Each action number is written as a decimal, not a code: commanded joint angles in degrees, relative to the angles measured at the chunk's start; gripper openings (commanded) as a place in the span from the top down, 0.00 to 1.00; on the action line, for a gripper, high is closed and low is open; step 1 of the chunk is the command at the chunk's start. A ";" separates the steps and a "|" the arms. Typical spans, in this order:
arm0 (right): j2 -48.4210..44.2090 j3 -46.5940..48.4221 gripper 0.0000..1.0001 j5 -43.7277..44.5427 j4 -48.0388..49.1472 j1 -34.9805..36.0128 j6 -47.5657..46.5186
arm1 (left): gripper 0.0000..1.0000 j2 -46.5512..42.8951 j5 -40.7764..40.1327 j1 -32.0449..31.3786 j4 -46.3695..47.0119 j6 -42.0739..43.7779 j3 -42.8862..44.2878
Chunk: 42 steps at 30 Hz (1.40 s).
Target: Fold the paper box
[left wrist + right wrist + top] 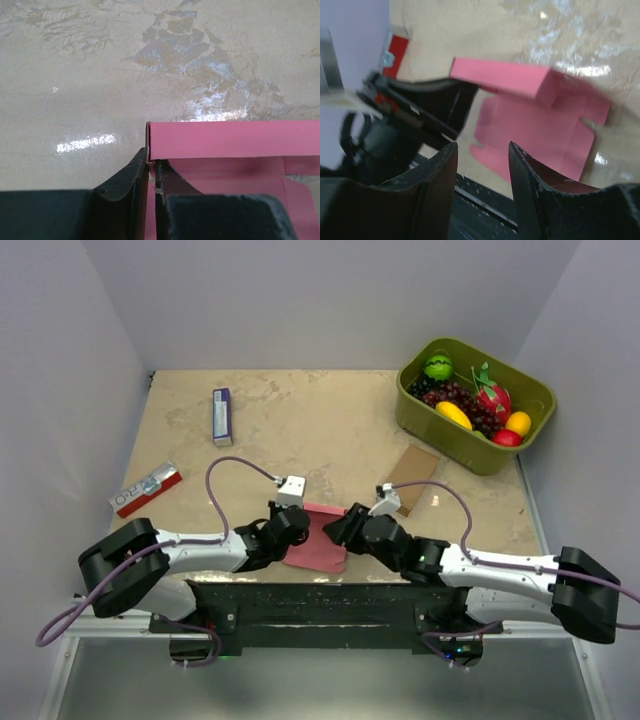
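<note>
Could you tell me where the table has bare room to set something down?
The widest bare patch lies between the purple-and-white carton and the green bin. It is crowded near the front, where the left gripper and right gripper meet at the paper box.

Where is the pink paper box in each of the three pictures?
Top view: the paper box lies low in the middle of the picture.
Left wrist view: the paper box is at the lower right, its edge pinched in the left pincer.
Right wrist view: the paper box is in the middle and right, beyond the open right pincer.
Shared landmark: the black left pincer holding the box shows in all three.
</note>
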 commanded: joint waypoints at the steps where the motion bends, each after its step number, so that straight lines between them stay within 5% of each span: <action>1: 1.16 3.52 0.55 6.70 -10.99 3.46 -3.36 | 1.00 0.92 1.23 0.58 -2.89 1.14 2.10; 6: 7.23 8.10 0.52 8.90 -17.95 4.17 -4.51 | 1.00 0.83 1.67 0.58 -3.60 1.05 2.36; 22: 14.88 5.91 0.46 10.13 -9.70 -2.33 -5.64 | 1.00 0.92 2.63 0.58 -3.77 0.79 2.10; 42: 19.89 9.51 0.68 10.31 -4.69 -3.74 -10.65 | 1.00 2.76 4.57 0.41 -2.19 0.96 2.54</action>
